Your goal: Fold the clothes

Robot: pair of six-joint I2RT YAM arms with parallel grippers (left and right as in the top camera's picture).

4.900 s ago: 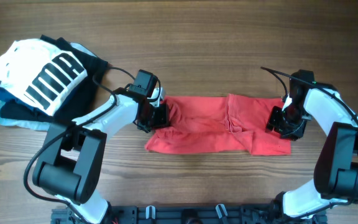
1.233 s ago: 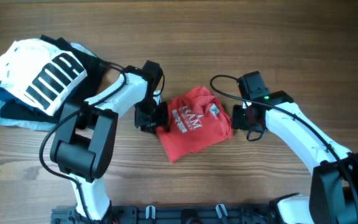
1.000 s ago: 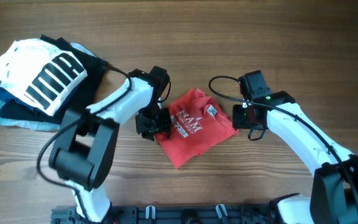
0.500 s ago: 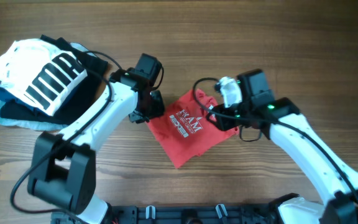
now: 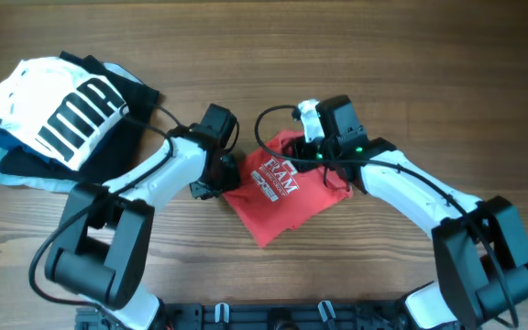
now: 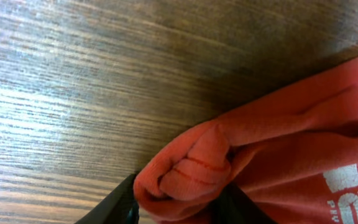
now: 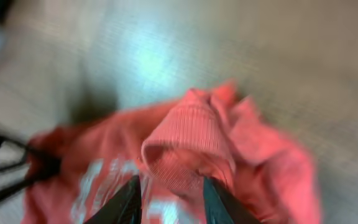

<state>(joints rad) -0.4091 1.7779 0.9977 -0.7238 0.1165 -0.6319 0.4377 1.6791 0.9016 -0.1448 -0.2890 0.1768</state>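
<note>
The red T-shirt [image 5: 280, 188] lies bunched in a rough diamond at the table's middle, its white lettering facing up. My left gripper [image 5: 220, 176] is at its left corner, part open around a rolled fold of the red cloth [image 6: 194, 171]. My right gripper [image 5: 314, 151] is at its upper right edge, shut on a ribbed fold of the shirt [image 7: 188, 146]; that wrist view is blurred. White lettering also shows at the lower right in the left wrist view [image 6: 347, 186].
A pile of folded garments sits at the far left: a white one with bold black stripes [image 5: 58, 108] on top of black [image 5: 131, 115] and light blue [image 5: 7, 170] ones. Bare wooden table [image 5: 429, 73] surrounds the shirt.
The shirt went from a long flat strip to a bunched diamond. My right gripper has carried its end leftward over the shirt towards the left gripper, which stays at the left corner.
</note>
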